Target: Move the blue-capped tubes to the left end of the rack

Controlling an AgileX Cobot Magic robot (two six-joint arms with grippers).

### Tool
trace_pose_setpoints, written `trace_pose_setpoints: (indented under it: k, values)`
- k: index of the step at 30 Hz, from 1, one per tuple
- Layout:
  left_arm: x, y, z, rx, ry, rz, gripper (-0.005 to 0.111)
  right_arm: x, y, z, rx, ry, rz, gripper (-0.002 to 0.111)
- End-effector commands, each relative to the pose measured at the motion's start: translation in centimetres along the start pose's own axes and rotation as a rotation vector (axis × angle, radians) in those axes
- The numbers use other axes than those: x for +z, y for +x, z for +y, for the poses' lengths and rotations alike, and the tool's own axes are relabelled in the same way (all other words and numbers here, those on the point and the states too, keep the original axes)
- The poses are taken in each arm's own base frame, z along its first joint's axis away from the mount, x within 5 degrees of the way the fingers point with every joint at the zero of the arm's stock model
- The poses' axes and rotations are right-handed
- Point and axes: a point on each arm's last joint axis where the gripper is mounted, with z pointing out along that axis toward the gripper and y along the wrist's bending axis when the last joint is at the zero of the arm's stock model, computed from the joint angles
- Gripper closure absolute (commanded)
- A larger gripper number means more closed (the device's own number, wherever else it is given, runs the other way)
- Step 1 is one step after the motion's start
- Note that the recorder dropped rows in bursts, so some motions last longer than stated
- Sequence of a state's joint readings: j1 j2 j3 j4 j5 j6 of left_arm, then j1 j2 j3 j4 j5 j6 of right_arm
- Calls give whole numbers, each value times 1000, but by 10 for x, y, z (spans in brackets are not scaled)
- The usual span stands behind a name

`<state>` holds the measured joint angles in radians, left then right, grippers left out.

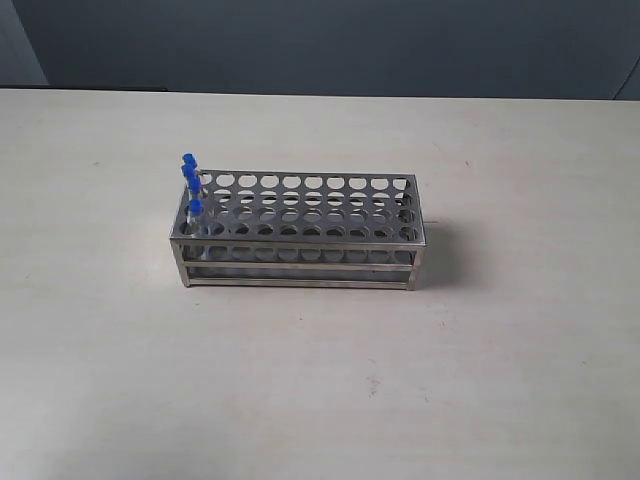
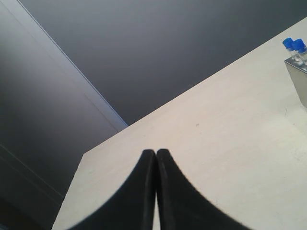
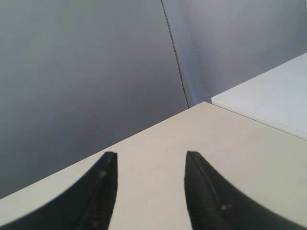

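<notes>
Blue-capped tubes [image 1: 192,183] upright at left end of rack [image 1: 300,247], nearer left gripper [image 2: 156,153], pressed closed and empty; right gripper [image 3: 151,157] spread, holding nothing.

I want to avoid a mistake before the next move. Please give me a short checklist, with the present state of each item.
1. Blue-capped tubes standing at the left end of the rack: ok.
2. All four tubes counted: ok, four caps show in the exterior view.
3. No tubes in the other holes of the rack: ok.
4. Left gripper holds nothing: ok, jaws shut, apart from the rack.
5. Right gripper holds nothing: ok, jaws open above the table.
</notes>
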<state>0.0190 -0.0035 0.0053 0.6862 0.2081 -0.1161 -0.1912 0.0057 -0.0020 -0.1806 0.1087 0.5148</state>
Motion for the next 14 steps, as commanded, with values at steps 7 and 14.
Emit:
trace_pose_setpoints:
  k: [7, 14]
  values:
    - [0, -2, 1, -6, 0, -8, 106, 0, -1, 0, -16, 1, -14, 65]
    - [0, -2, 1, -6, 0, -8, 106, -1, 5, -3, -16, 37, 51, 65]
